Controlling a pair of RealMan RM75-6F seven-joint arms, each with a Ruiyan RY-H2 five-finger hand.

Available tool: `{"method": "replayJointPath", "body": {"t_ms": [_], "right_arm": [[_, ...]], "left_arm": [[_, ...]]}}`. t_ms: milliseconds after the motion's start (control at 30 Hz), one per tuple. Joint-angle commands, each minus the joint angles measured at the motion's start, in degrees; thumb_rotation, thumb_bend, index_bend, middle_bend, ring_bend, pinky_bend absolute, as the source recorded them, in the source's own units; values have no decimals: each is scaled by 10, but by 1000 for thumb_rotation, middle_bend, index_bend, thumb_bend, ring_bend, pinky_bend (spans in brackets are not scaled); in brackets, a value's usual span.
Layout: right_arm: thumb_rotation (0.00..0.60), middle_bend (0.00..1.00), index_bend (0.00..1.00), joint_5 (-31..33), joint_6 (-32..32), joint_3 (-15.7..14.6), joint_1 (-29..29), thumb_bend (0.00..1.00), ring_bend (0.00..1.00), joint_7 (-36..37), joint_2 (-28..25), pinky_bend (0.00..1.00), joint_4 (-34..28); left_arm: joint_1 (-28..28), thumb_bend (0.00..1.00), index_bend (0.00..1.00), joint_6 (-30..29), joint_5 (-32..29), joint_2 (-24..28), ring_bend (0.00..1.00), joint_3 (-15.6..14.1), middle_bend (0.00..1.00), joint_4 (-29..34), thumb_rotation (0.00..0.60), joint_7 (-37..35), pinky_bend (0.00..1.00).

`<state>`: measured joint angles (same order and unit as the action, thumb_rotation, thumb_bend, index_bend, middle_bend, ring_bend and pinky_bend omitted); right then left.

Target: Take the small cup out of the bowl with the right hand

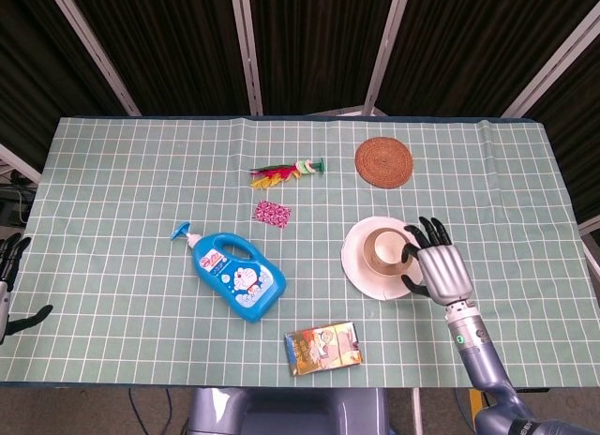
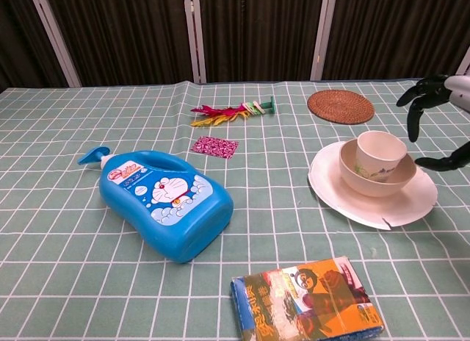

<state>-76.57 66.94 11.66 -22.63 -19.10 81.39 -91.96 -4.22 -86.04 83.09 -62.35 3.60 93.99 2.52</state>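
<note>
Small cup (image 2: 380, 152): cream, upright in the bowl (image 2: 376, 176), which sits on a white plate (image 2: 371, 205); just left of the fingertips. Probably light, rigid, smooth-walled and slippery; best taken by the rim and upper wall clear of the bowl.

Right hand (image 1: 439, 269): fingers (image 2: 417, 106) spread, holding nothing, beside the cup without touching.

Surface: green checked tablecloth (image 1: 122, 210); dark curtains behind.

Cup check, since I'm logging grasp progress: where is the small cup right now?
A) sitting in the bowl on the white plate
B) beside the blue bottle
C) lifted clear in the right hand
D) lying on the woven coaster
A: the cup sits in the bowl on the plate; the right hand is open beside it, holding nothing.
</note>
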Motion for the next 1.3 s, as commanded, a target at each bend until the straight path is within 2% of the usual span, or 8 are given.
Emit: {"method": "replayJointPath", "body": {"t_ms": [33, 333, 567, 967, 1133, 1300], "right_arm": [[600, 163, 523, 20, -14, 2, -11, 184, 0, -10, 12, 0, 8], [600, 163, 523, 42, -23, 2, -32, 186, 0, -9, 49, 0, 56], [600, 163, 523, 50, -23, 2, -42, 192, 0, -8, 61, 0, 68], [600, 167, 525, 74, -38, -3, -53, 347, 0, -11, 75, 0, 88], [600, 187, 559, 72, -36, -5, -55, 417, 0, 1, 83, 0, 97], [600, 208, 594, 63, -26, -7, -57, 437, 0, 2, 84, 0, 96]], "left_arm": [[0, 139, 0, 0, 0, 0, 0, 0, 0, -1, 600, -2, 0], [-1, 139, 0, 1, 2, 0, 0, 1, 0, -2, 600, -7, 0], [-1, 141, 0, 1, 5, 0, 0, -1, 0, 0, 600, -4, 0], [-3, 141, 0, 4, 5, 0, 0, -1, 0, 1, 600, -3, 0], [-3, 141, 0, 3, 8, -1, 0, -2, 0, 1, 600, -4, 0], [-3, 140, 0, 4, 8, -1, 0, -2, 0, 1, 600, -5, 0]]}}
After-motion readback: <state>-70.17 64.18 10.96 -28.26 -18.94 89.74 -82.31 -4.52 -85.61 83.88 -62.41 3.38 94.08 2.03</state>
